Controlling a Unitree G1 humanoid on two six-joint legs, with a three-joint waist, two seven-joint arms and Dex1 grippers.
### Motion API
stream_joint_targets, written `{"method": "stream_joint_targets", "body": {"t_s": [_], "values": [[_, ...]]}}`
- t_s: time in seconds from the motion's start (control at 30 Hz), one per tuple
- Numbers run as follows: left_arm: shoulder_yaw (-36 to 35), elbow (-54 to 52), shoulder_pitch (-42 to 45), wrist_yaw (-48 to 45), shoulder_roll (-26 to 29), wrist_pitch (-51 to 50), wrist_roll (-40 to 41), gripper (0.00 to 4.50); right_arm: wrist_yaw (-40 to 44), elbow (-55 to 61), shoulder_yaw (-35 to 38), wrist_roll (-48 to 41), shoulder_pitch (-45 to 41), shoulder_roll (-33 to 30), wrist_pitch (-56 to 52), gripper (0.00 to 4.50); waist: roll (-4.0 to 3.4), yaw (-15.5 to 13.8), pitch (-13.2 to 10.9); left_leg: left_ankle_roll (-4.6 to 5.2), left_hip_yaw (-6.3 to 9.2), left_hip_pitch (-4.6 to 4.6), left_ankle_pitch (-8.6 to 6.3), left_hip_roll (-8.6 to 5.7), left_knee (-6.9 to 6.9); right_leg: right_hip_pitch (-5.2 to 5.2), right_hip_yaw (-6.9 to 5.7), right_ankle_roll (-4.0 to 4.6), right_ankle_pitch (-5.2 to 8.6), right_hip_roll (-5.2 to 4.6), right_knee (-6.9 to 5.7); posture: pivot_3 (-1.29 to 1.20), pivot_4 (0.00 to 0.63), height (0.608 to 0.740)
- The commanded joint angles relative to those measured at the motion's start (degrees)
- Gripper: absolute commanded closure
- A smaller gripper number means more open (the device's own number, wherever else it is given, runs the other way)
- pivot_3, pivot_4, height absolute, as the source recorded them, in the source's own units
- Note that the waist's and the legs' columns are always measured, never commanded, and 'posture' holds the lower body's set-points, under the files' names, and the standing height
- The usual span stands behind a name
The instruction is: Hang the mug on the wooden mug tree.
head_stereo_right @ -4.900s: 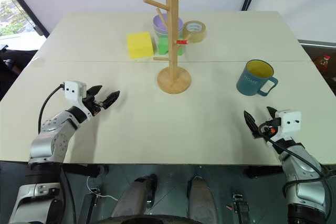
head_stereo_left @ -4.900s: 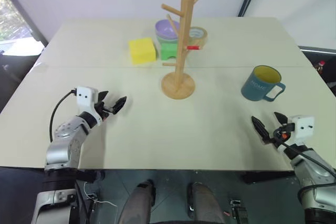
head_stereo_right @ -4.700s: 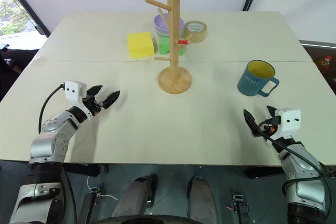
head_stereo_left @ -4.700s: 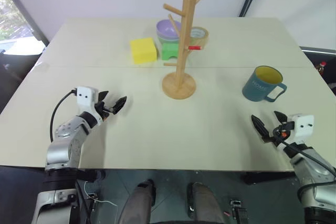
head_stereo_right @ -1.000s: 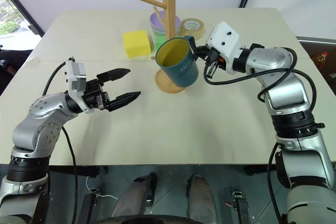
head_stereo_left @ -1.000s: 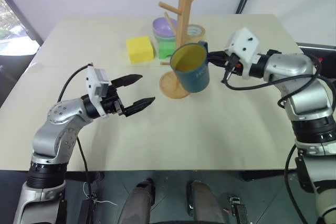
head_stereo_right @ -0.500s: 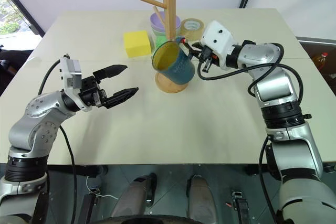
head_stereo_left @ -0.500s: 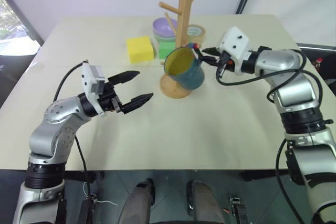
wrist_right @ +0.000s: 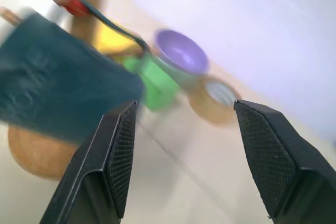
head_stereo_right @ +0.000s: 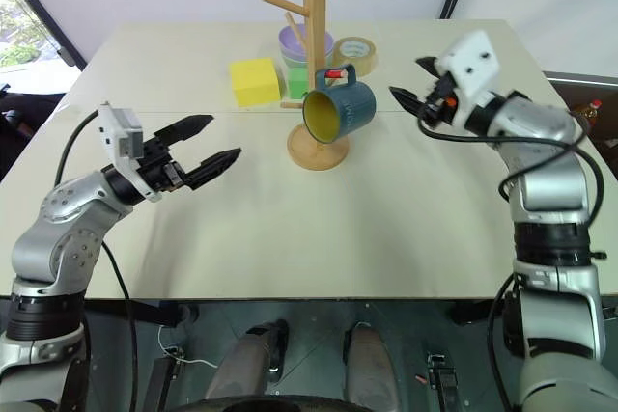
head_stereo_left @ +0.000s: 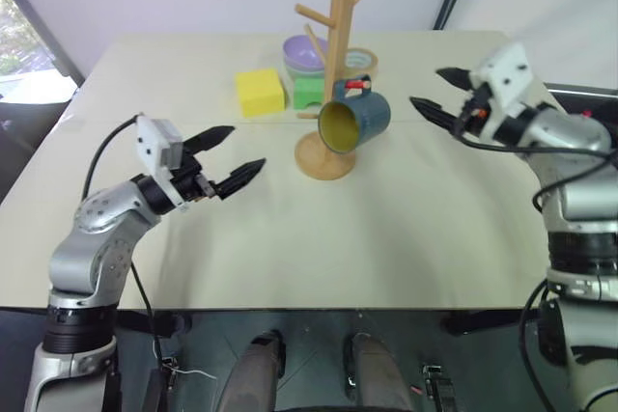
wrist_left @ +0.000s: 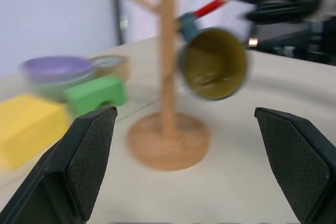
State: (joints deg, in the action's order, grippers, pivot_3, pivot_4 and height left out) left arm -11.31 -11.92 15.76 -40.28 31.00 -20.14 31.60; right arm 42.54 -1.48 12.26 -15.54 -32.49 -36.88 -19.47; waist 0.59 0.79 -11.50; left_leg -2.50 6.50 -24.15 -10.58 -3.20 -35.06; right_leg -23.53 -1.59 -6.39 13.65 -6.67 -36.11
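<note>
On the pale table (head_stereo_left: 406, 238) the mug (head_stereo_left: 355, 120) hangs by its handle on the red-tipped peg of the mug tree (head_stereo_left: 331, 94), left of my right hand (head_stereo_left: 442, 94), fingers apart, and I'd draw straight back without brushing it; left hand (head_stereo_left: 237, 154) spread, empty.

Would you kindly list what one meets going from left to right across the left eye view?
Left gripper → yellow block → wooden mug tree → mug → right gripper.
</note>
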Motion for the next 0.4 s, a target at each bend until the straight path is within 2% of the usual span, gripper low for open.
{"method": "stream_joint_targets", "body": {"t_s": [0.03,0.2,0.4], "values": [[-3.2,3.0,-2.2,4.7,-2.6,3.9,-2.5,0.0,-3.0,3.5,2.7,-3.2,5.2,4.1,1.9,1.46,0.0,0.1,0.0,0.0,-0.02,0.03,0.0,0.02,0.0,0.0,0.01,0.0,0.0,0.01,-0.04,0.0,0.15,0.74],[-4.8,9.2,-5.6,8.6,-5.8,8.0,-5.5,0.0,-6.8,1.8,1.8,-2.9,12.1,11.8,6.8,1.46,-0.02,0.1,0.0,0.0,-0.02,0.13,0.0,0.08,-0.04,0.05,0.01,0.14,-0.07,0.09,-0.07,0.0,0.15,0.74],[-5.0,11.7,-8.1,10.4,-6.9,10.2,-7.5,0.0,-6.9,-1.3,0.2,-2.5,14.0,14.9,9.9,1.46,-0.03,-0.1,0.0,-0.01,-0.04,0.19,0.0,0.07,-0.1,0.14,0.05,0.18,-0.08,0.06,-0.03,0.0,0.15,0.74]]}}
